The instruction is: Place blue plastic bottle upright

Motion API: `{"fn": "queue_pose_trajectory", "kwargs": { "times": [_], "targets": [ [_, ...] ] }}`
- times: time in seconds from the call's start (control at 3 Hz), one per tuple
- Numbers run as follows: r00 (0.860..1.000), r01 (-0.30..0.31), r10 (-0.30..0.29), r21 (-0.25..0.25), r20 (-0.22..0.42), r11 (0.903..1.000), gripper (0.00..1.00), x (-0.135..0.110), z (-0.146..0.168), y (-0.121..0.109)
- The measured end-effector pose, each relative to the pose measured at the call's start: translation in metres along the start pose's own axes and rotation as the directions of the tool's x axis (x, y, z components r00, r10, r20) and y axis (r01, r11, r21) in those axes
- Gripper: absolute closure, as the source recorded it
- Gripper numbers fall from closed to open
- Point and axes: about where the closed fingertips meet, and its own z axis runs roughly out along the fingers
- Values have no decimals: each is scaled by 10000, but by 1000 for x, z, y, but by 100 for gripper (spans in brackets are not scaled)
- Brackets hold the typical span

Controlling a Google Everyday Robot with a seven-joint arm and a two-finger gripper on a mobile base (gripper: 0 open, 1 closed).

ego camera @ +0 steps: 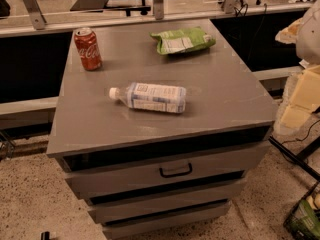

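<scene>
The blue plastic bottle point(150, 97) lies on its side in the middle of the grey cabinet top point(225, 94). Its white cap points left and its pale blue-and-white label faces up. Nothing touches it. My gripper shows in this view. Its pale white and yellowish fingers show at the right edge, beside the cabinet and well to the right of the bottle.
A red Coca-Cola can point(88, 48) stands upright at the back left of the top. A green snack bag point(182, 40) lies at the back middle. The cabinet has drawers with a black handle point(175, 171). A basket point(305, 219) sits on the floor at lower right.
</scene>
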Motion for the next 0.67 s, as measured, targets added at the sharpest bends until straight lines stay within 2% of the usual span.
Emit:
{"fn": "queue_pose_trajectory", "kwargs": {
  "times": [0.33, 0.67],
  "targets": [
    [10000, 1, -1, 2, 2, 10000, 0, 0, 0, 0],
    [9993, 219, -217, -63, 316, 9997, 0, -14, 2, -8]
  ]
}}
